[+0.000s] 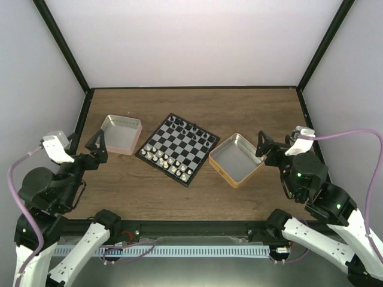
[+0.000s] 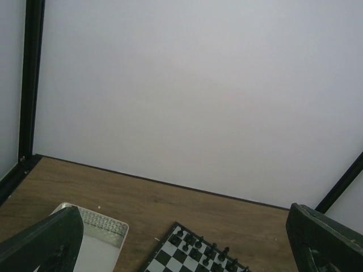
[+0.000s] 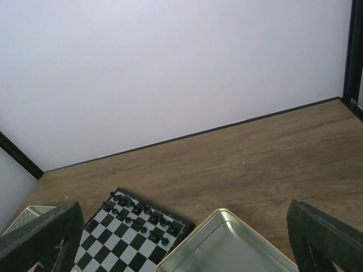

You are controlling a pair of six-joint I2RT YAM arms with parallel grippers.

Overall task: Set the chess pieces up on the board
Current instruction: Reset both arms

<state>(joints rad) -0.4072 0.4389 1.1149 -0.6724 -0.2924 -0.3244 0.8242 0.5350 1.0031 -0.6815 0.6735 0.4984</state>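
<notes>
— What do we see from the top that the wrist views miss?

— From the top we see the whole board [image 1: 177,149]. It sits turned like a diamond in the middle of the worktop [image 1: 239,110]. The cream chess pieces [image 1: 166,160] stand in two rows along its near-left side. The wrist views catch only the far part of the board, with the black pieces [image 1: 191,128]. We cannot see the cream ones there.

— Where are the grippers?

— The left gripper [image 1: 97,147] hangs near the left edge of the silver tin [image 1: 122,139], well apart from the board. The right gripper [image 1: 264,149] hangs near the right corner of the gold tin [image 1: 238,160]. The board lies between the two tins. Both grippers are spread wide with nothing in them. In each wrist view we see a dark finger [image 2: 48,243] in each bottom corner.

— What are the things like?

— The board is flat and square, with black and grey checks and a black rim. The pieces are tiny. The tins are shiny metal squares with round corners. The worktop is brown wood with lines in it.
</notes>
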